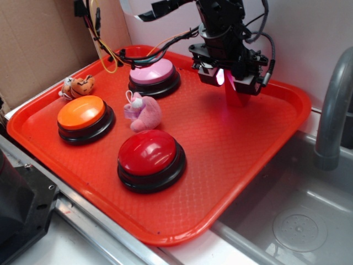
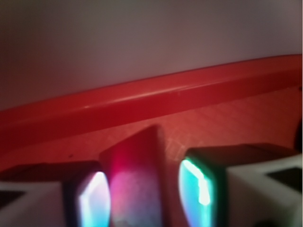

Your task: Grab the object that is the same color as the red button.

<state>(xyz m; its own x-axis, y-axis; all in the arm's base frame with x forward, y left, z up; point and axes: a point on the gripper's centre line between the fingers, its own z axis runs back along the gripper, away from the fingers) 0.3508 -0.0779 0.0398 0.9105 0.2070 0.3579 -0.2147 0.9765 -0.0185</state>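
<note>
The red button (image 1: 148, 153), a glossy dome on a black base, sits at the front of the red tray (image 1: 237, 165). The object, a small dark red block (image 1: 237, 98), stands upright near the tray's back right rim. My gripper (image 1: 234, 83) is lowered over it with a finger on each side. In the wrist view the block (image 2: 135, 175) rises between the lit pads. The left pad (image 2: 94, 198) is against it, while a strip of tray shows between it and the right pad (image 2: 199, 187). The gripper (image 2: 147, 194) is open around the block.
An orange button (image 1: 81, 112), a pink button (image 1: 152, 72), a pink plush toy (image 1: 143, 112) and a small striped toy (image 1: 77, 85) share the tray. Cables (image 1: 110, 52) hang over its back left. A sink (image 1: 298, 210) and grey faucet (image 1: 333, 110) lie right.
</note>
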